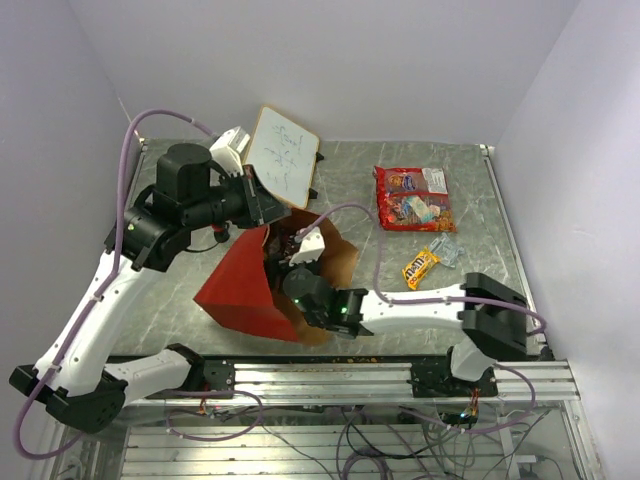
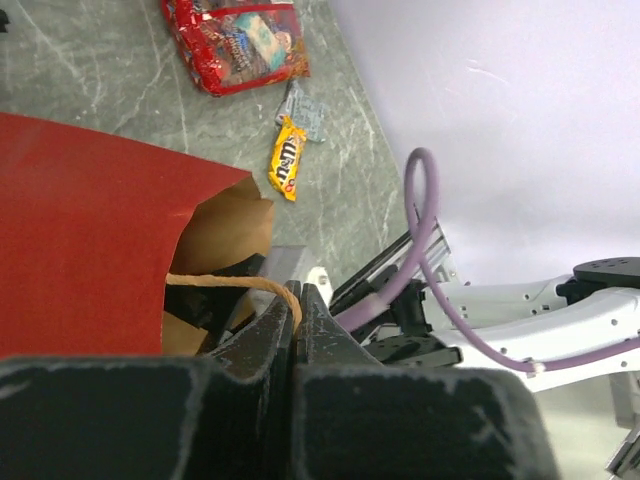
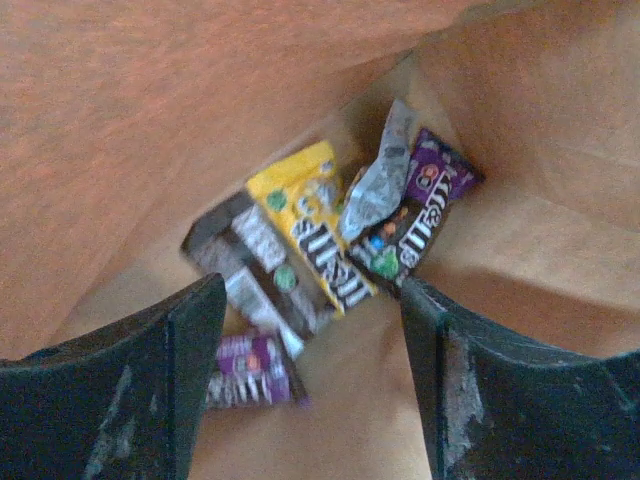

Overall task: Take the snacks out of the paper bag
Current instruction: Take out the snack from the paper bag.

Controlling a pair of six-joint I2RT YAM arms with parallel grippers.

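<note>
A: Where's the paper bag (image 1: pixel 240 285)?
B: Tipped on the marbled worktop (image 1: pixel 470 235), red outside, kraft within; left pincer (image 2: pixel 293 315) clamped on its twisted handle (image 2: pixel 225 282)
A: The right pincer (image 3: pixel 310 290)?
B: Fingers apart inside, above a crinkly yellow packet (image 3: pixel 310 225) and a purple packet (image 3: pixel 437 180). The flat, glossy red candy bag (image 1: pixel 413 197) lies outside

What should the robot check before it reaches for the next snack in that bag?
1. Left tool shut on the paper bag's handle: ok.
2. Bag mouth held open: ok.
3. Right tool open inside the bag: ok.
4. Yellow packet centred ahead of the open tool: ok.
5. Fingers touching any packet: cannot tell.
6. Bag emptied: not ok, other packets lie inside.
</note>
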